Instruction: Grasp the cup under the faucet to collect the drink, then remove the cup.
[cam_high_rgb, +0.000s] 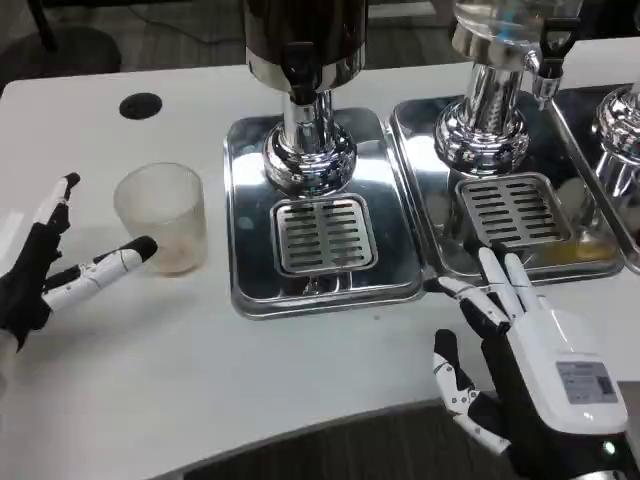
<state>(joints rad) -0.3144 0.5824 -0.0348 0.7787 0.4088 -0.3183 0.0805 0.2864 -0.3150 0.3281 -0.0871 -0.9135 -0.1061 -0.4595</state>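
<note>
Pretty bright, even overhead light, hot glare on the chrome drip trays, soft shadows, slightly soft focus overall.

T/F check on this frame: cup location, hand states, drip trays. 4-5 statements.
1. The cup stands on the table, left of the trays. True.
2. The left hand grips the cup. False: its fingers are spread beside the cup, holding nothing.
3. The cup sits under the faucet. False: the grate below it is bare.
4. The right hand is open, near the tray's front edge. True.
</note>
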